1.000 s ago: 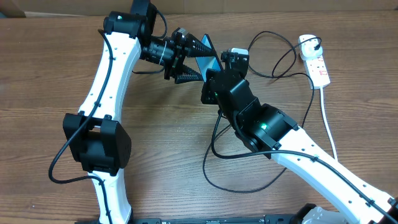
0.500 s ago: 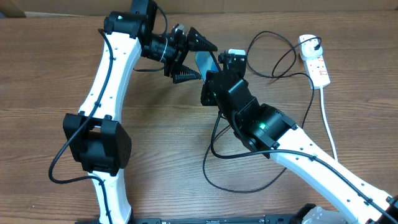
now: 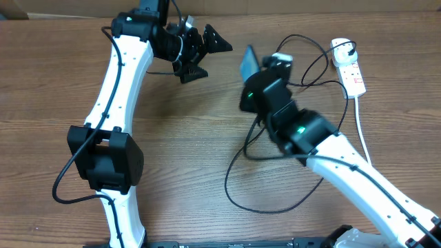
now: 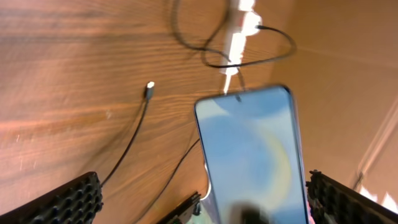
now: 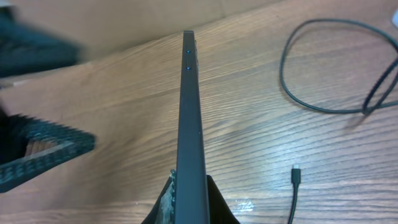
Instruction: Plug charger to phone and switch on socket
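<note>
While the left gripper (image 3: 205, 56) hangs over the wooden table (image 3: 55, 89) with its black toothed fingers spread wide and nothing between them, the phone (image 3: 247, 60) stands on edge in the air just to its right, apart from it, its blue screen facing the left arm. The right gripper (image 5: 189, 202) pinches the phone's lower end, jaws pressed against both faces. The charger (image 5: 282, 65) lies in loose loops on the table, its connector tip (image 4: 150, 89) bare on the wood, clear of the phone. At far right lies the socket (image 3: 350, 71), a white plug (image 3: 344, 48) at its far end and a white cord (image 3: 364, 131) trailing toward the near edge.
</note>
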`<action>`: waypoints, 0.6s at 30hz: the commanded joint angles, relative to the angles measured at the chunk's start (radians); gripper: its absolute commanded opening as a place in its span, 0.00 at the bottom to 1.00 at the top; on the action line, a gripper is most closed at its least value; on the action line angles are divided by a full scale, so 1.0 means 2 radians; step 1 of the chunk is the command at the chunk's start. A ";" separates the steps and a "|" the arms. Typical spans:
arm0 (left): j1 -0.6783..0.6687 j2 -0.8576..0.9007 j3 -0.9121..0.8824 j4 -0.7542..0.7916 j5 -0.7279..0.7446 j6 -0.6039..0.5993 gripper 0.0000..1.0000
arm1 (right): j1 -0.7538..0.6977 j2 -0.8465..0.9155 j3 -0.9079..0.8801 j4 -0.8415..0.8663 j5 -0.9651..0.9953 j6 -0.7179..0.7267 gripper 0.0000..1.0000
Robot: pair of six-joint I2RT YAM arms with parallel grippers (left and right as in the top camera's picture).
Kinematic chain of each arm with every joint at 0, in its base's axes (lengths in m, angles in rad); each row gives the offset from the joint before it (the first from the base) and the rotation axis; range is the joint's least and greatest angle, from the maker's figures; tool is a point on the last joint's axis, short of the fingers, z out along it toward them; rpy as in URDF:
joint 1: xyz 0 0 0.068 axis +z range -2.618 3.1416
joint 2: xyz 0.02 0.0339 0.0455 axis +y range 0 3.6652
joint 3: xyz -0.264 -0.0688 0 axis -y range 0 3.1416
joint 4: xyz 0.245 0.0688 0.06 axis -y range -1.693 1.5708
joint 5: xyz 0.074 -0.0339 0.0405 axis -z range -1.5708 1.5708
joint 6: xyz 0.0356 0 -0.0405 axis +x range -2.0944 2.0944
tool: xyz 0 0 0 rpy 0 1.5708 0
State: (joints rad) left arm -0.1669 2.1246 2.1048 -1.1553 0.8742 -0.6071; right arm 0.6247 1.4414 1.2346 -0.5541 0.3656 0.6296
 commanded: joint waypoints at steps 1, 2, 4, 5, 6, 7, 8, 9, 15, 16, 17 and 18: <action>0.021 -0.013 0.010 0.013 0.094 0.090 0.99 | -0.056 -0.001 0.015 0.005 -0.103 0.023 0.04; 0.026 -0.014 0.010 0.016 0.116 0.109 0.99 | -0.071 -0.001 0.015 0.003 -0.126 0.031 0.04; 0.036 -0.019 0.010 0.014 0.150 0.150 1.00 | -0.099 -0.001 0.015 -0.003 -0.169 0.044 0.04; 0.042 -0.025 0.010 0.006 0.156 0.174 1.00 | -0.116 -0.001 0.015 -0.005 -0.196 0.045 0.04; 0.044 -0.030 0.010 0.000 0.154 0.183 1.00 | -0.125 -0.001 0.015 -0.005 -0.211 0.044 0.04; 0.048 -0.040 0.010 -0.011 0.146 0.196 1.00 | -0.138 -0.001 0.015 -0.007 -0.234 0.044 0.04; 0.051 -0.053 0.010 -0.021 0.131 0.205 1.00 | -0.149 -0.001 0.015 -0.009 -0.252 0.044 0.04; 0.053 -0.064 0.010 -0.027 0.116 0.210 1.00 | -0.157 -0.001 0.015 -0.010 -0.265 0.044 0.04; 0.054 -0.174 0.010 -0.072 -0.016 0.214 1.00 | -0.189 -0.001 0.014 -0.022 -0.294 0.044 0.04; 0.054 -0.194 0.009 -0.079 -0.035 0.214 1.00 | -0.190 -0.001 0.014 -0.022 -0.297 0.044 0.04; 0.054 -0.214 0.009 -0.088 -0.053 0.214 1.00 | -0.190 -0.001 0.014 -0.022 -0.303 0.044 0.04; 0.053 -0.236 0.009 -0.104 -0.075 0.214 1.00 | -0.190 -0.001 0.014 -0.021 -0.314 0.045 0.04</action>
State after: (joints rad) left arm -0.0525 1.7889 2.1048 -1.3209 0.8856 -0.2237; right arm 0.2478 1.4433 1.2346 -0.6136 -0.1791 0.7139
